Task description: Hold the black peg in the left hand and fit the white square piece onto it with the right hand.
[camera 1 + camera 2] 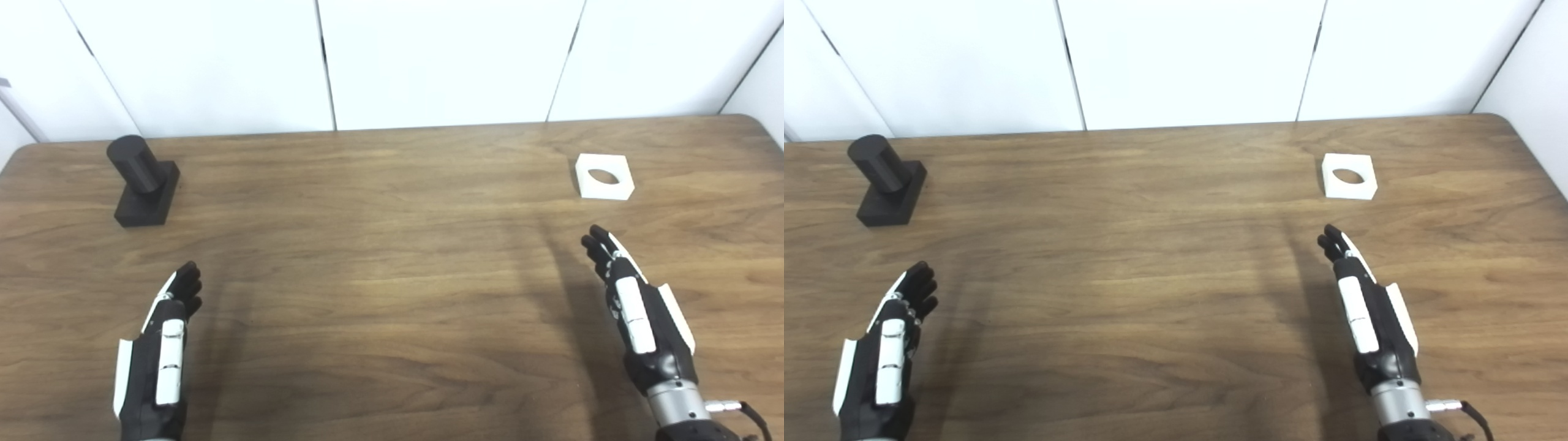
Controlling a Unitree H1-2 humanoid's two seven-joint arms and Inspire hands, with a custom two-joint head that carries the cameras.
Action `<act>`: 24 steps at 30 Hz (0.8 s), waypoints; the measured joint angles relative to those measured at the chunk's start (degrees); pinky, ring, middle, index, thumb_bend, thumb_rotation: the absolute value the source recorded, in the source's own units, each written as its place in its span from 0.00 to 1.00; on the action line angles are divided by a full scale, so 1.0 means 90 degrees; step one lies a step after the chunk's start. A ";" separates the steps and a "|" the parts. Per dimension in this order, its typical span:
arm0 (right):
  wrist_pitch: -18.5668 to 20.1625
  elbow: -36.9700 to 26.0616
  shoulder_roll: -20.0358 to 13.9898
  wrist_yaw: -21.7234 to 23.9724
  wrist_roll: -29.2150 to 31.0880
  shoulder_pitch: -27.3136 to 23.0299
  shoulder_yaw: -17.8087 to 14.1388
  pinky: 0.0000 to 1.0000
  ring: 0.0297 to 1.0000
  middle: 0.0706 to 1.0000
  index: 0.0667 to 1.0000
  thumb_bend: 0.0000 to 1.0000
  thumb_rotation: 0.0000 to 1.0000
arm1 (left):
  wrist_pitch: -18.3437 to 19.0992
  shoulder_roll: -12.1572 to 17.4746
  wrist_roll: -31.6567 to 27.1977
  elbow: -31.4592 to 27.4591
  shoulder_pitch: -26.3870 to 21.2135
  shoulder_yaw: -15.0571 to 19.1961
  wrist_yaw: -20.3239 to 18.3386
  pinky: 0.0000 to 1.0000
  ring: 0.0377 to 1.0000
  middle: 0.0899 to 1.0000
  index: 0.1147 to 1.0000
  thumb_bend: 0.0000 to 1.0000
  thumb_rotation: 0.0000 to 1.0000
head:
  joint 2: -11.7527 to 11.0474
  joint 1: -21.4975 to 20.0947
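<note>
The black peg (pixel 144 181), a cylinder on a rectangular base, stands upright at the table's far left. The white square piece (pixel 604 176) with a round hole lies flat at the far right. My left hand (pixel 160 346) hovers near the front left, well short of the peg, open with fingers stretched forward and nothing in it. My right hand (pixel 634 306) is open too, held edge-on with fingers pointing toward the white piece, a short gap below it.
The wooden table (pixel 392 275) runs wide between the two hands. White wall panels (pixel 429 61) stand right behind its far edge. The table's rounded right corner (pixel 756 122) is close to the white piece.
</note>
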 measured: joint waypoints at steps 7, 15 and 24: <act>0.0001 0.0000 0.0001 0.0000 0.0004 0.0007 0.0000 1.00 0.96 0.92 0.93 0.51 1.00 | -0.0015 0.0001 -0.0044 0.0002 0.0003 0.0004 -0.0014 0.92 0.93 0.92 0.89 0.48 0.91 | 0.0010 0.0000; 0.0000 0.0000 0.0002 -0.0005 0.0002 0.0007 -0.0003 1.00 0.96 0.91 0.93 0.50 1.00 | -0.0015 -0.0001 -0.0039 0.0007 0.0005 0.0004 -0.0007 0.93 0.93 0.92 0.89 0.48 0.91 | -0.0039 0.0039; -0.0004 0.0003 0.0001 -0.0005 0.0008 0.0010 -0.0010 1.00 0.96 0.92 0.93 0.49 1.00 | -0.0029 -0.0002 0.0018 0.0142 0.0007 -0.0037 -0.0004 0.90 0.92 0.91 0.88 0.49 0.89 | -0.0293 0.0508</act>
